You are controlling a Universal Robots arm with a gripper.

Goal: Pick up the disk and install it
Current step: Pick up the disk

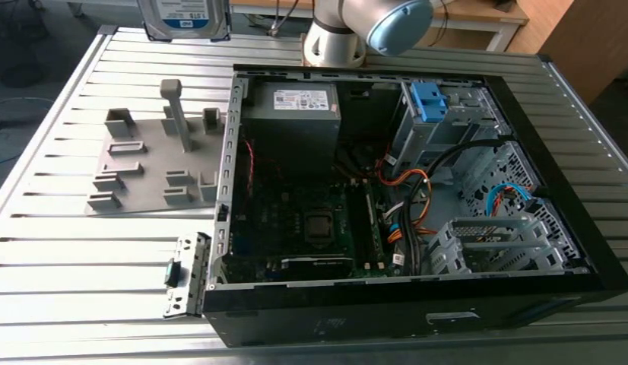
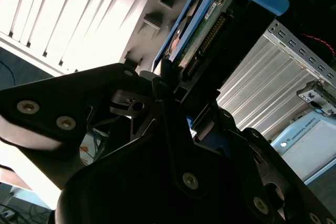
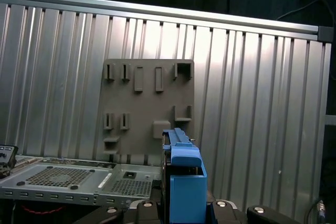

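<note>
The disk (image 1: 184,18) is lifted high over the table's far edge, on the exterior view's left, its white-and-blue label facing the camera. In the second wrist view the disk (image 2: 210,22) stands edge-on, showing its green circuit board and blue rails. My gripper (image 2: 177,85) is shut on its upper end, with a black finger on each side. The first wrist view looks down along the disk's blue rail (image 3: 184,177). Below it lie the grey fixture plate (image 3: 149,106) and a corner of the computer case (image 3: 79,179).
The open computer case (image 1: 557,205) lies on the ribbed metal table (image 1: 80,243). It has a blue bracket (image 1: 428,103) at its drive bay and a large grey box (image 1: 292,114) inside. The grey fixture plate (image 1: 152,160) sits beside it. A loose metal panel (image 1: 187,274) lies at the case's near corner. The arm's base (image 1: 334,42) stands behind.
</note>
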